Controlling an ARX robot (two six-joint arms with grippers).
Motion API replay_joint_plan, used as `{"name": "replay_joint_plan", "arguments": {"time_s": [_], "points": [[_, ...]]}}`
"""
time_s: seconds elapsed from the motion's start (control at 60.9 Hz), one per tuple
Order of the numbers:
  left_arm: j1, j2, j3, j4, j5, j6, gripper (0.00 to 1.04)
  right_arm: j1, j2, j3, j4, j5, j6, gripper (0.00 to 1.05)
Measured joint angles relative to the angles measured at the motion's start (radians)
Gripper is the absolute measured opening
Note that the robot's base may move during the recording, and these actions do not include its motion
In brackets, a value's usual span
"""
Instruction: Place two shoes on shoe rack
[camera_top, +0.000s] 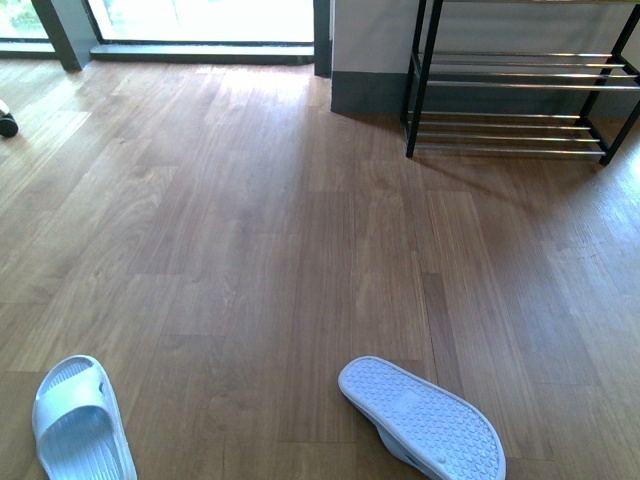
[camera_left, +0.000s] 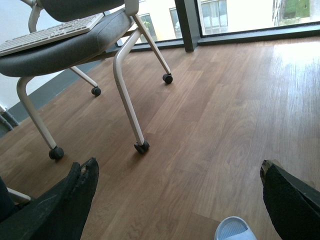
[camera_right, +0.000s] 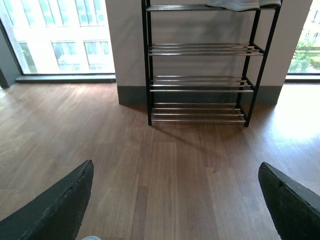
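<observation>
Two pale blue slides lie on the wooden floor in the front view. One slide (camera_top: 78, 418) sits upright at the near left. The other slide (camera_top: 424, 420) lies sole-up at the near right. The shoe rack (camera_top: 515, 85) with its black frame and chrome bars stands at the far right against the wall. It also fills the far middle of the right wrist view as shoe rack (camera_right: 200, 82), with something white on its top tier. My left gripper (camera_left: 180, 172) is open above the floor, with a slide's tip (camera_left: 234, 229) just below it. My right gripper (camera_right: 176, 172) is open, facing the rack from a distance.
A grey office chair (camera_left: 70, 45) on white legs with castors stands close to the left arm, a keyboard resting on its seat. Windows and a dark pillar (camera_top: 322, 38) line the far wall. A dark object (camera_top: 7, 120) lies at the far left edge.
</observation>
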Motion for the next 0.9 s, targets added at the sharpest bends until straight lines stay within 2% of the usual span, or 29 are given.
{"name": "replay_joint_plan", "arguments": {"time_s": [0.049, 0.082, 0.115, 0.214, 0.246, 0.296, 0.312, 0.361, 0.427, 0.509, 0.608, 0.69, 0.838, 0.903], "points": [[0.003, 0.002, 0.0, 0.026, 0.042, -0.024, 0.75, 0.0, 0.0, 0.0, 0.0, 0.001, 0.0, 0.96], [0.003, -0.02, 0.0, 0.034, 0.109, -0.056, 0.66, 0.0, 0.0, 0.0, 0.0, 0.001, 0.0, 0.96], [-0.001, -0.04, 0.0, 0.025, 0.138, -0.065, 0.62, 0.0, 0.0, 0.0, 0.0, 0.001, 0.0, 0.96], [-0.036, -0.205, 0.0, -0.133, 0.24, -0.132, 0.38, 0.0, 0.0, 0.0, 0.0, 0.0, 0.0, 0.96], [-0.056, -0.291, 0.0, -0.213, 0.236, -0.148, 0.26, 0.0, 0.0, 0.0, 0.0, 0.0, 0.0, 0.93], [-0.084, -0.434, 0.0, -0.38, 0.216, -0.156, 0.15, 0.0, 0.0, 0.0, 0.0, 0.001, 0.0, 0.82], [-0.106, -0.481, 0.0, -0.428, 0.172, -0.159, 0.12, 0.0, 0.0, 0.0, 0.0, 0.001, 0.0, 0.79], [-0.163, -0.582, 0.0, -0.524, 0.118, -0.165, 0.03, 0.0, 0.0, 0.0, 0.0, 0.001, 0.0, 0.7], [-0.198, -0.688, 0.002, -0.613, 0.113, -0.169, 0.01, 0.0, 0.0, 0.0, 0.0, 0.0, 0.0, 0.56], [-0.201, -0.745, 0.003, -0.685, 0.105, -0.169, 0.01, 0.0, 0.0, 0.0, 0.0, 0.001, 0.0, 0.37], [-0.203, -0.785, 0.004, -0.729, 0.105, -0.169, 0.01, 0.0, 0.0, 0.0, 0.0, 0.001, 0.0, 0.21], [-0.203, -0.819, 0.015, -0.806, 0.105, -0.169, 0.01, 0.0, 0.0, 0.0, 0.0, 0.001, 0.0, 0.02], [-0.203, -0.864, 0.016, -0.85, 0.105, -0.169, 0.01, 0.0, 0.0, 0.0, 0.0, 0.0, -0.001, 0.02], [-0.203, -0.959, 0.018, -0.981, 0.106, -0.169, 0.01, 0.0, 0.0, 0.0, 0.0, 0.001, -0.001, 0.02]]}}
